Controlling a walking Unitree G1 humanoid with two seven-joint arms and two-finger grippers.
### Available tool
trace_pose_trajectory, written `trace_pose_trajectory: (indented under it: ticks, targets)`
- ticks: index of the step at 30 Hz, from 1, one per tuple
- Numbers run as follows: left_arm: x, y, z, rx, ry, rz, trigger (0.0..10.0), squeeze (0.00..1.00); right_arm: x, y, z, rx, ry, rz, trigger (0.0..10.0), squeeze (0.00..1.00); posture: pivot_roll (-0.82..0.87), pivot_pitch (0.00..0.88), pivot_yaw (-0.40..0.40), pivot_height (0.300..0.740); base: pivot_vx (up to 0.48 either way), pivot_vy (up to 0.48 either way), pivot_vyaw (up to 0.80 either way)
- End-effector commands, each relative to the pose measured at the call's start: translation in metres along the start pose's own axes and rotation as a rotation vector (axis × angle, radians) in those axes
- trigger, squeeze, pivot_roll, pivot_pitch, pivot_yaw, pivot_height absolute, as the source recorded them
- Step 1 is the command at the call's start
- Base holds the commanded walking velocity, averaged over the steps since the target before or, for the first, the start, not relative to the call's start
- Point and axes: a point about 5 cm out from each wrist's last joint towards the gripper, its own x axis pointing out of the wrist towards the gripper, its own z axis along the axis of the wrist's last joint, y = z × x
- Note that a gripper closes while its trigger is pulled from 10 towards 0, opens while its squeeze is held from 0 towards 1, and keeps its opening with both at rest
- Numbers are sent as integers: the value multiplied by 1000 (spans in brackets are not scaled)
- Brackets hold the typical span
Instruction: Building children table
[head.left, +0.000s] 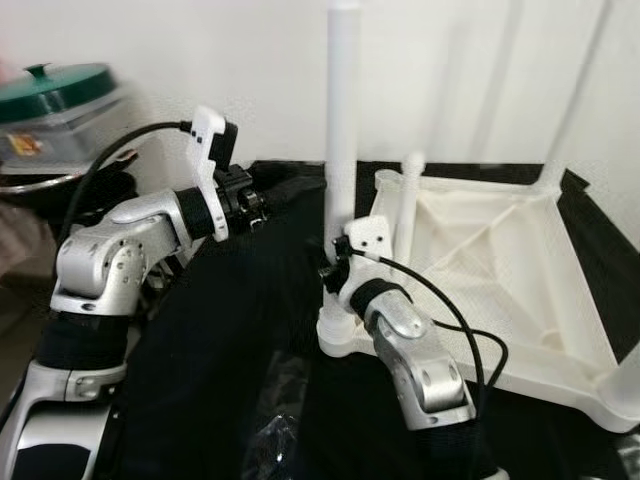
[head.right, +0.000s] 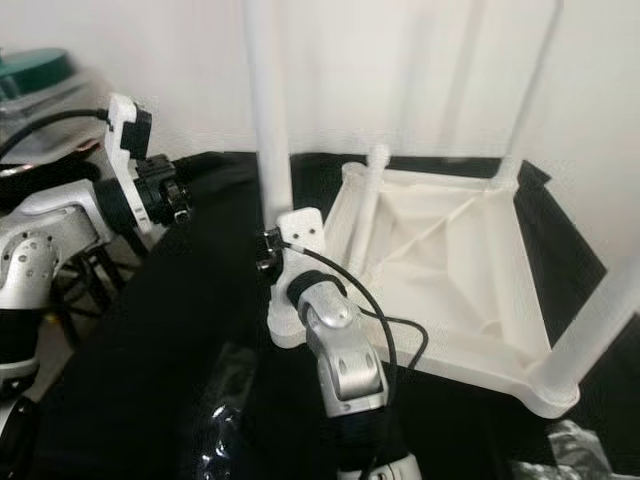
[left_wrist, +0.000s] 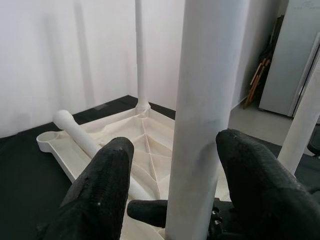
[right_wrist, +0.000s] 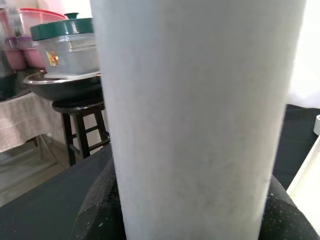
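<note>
A plain white wall (head.left: 260, 70) is seen behind the work area, brightly and evenly lit. The surface below is covered by a black cloth (head.left: 230, 350). Toward nine o'clock, a dark wooden stool (right_wrist: 80, 127) is stood on a pale floor (right_wrist: 25, 175), and a metal bowl (right_wrist: 60, 85) is set on it, topped by a clear plastic container with a green lid (head.left: 60, 85). A pink tub with a red lid (right_wrist: 40, 17) is placed behind. A white refrigerator-like cabinet (left_wrist: 292, 55) is visible in the left wrist view.
</note>
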Motion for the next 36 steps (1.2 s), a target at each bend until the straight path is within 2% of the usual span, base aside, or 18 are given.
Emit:
trace_pose_trajectory:
  ticks: [1, 3, 4, 5, 6, 10, 12, 13, 14, 15, 16, 19, 22, 25, 29, 30, 34, 36]
  targets:
    - [-3, -1, -4, -22, 3, 5, 10000, 0, 6, 17, -35, 145, 176, 25, 0, 0, -20, 11, 48, 740, 0, 0, 0]
    - [-5, -2, -8, -31, 4, 12, 10000, 0, 6, 17, -33, 140, 182, 35, 0, 0, -18, 15, 53, 740, 0, 0, 0]
    - [-10, -3, -17, -36, 15, 41, 10000, 0, 2, 18, -26, 128, 182, 58, 10000, 82, -15, 15, 54, 740, 0, 0, 0]
    - [-10, -3, -17, -36, 15, 41, 10000, 0, 2, 18, -26, 128, 182, 58, 10000, 82, -15, 15, 54, 740, 0, 0, 0]
    - [-17, -5, -27, -34, 30, 73, 10000, 0, 1, 17, -16, 121, 162, 140, 10000, 1000, -15, 17, 54, 740, 0, 0, 0]
    - [-31, -11, -51, -2, 75, 157, 10000, 0, 0, 2, 11, 92, 56, 346, 10000, 1000, -10, 18, 50, 740, 0, 0, 0]
    - [-32, -11, -54, 1, 80, 167, 10000, 0, 1, -1, 14, 81, 39, 377, 10000, 1000, -10, 18, 50, 740, 0, 0, 0]
    - [-36, -14, -60, 10, 83, 187, 10000, 0, 3, -12, 17, 37, 23, 430, 10000, 588, 1, 20, 45, 740, 0, 0, 0]
    - [-42, -16, -66, 23, 83, 220, 10000, 0, 7, -25, 19, -15, 21, 483, 10000, 0, 7, 19, 43, 740, 0, 0, 0]
    - [-42, -16, -66, 23, 83, 220, 10000, 0, 7, -25, 19, -15, 21, 483, 10000, 0, 7, 19, 43, 740, 0, 0, 0]
    - [-52, -22, -79, 51, 88, 283, 10000, 0, 12, -44, 18, -65, 43, 563, 10000, 0, 21, 24, 39, 740, 0, 0, 0]
    - [-60, -28, -90, 62, 97, 324, 10000, 0, 15, -52, 14, -76, 81, 626, 10000, 0, 33, 31, 33, 740, 0, 0, 0]
    - [-63, -32, -95, 64, 98, 342, 10000, 0, 16, -55, 13, -78, 106, 659, 10000, 0, 38, 32, 30, 740, 0, 0, 0]
    - [-71, -51, -111, 87, 111, 359, 10000, 0, 21, -60, 15, -78, 143, 728, 10000, 0, 58, 43, 20, 740, 0, 0, 0]
    - [-74, -62, -119, 80, 108, 356, 10000, 0, 23, -61, 17, -70, 142, 759, 9804, 0, 66, 46, 18, 740, 0, 0, 0]
    - [-75, -69, -124, 72, 113, 354, 10000, 0, 24, -62, 18, -51, 145, 794, 0, 0, 72, 52, 13, 740, 0, 0, 0]
    - [-77, -84, -136, 44, 138, 324, 10000, 0, 23, -63, 15, -35, 164, 868, 0, 0, 70, 58, 12, 740, 0, 0, 0]
    - [-77, -84, -136, 44, 138, 324, 10000, 0, 23, -63, 15, -35, 164, 868, 0, 0, 70, 58, 12, 740, 0, 0, 0]
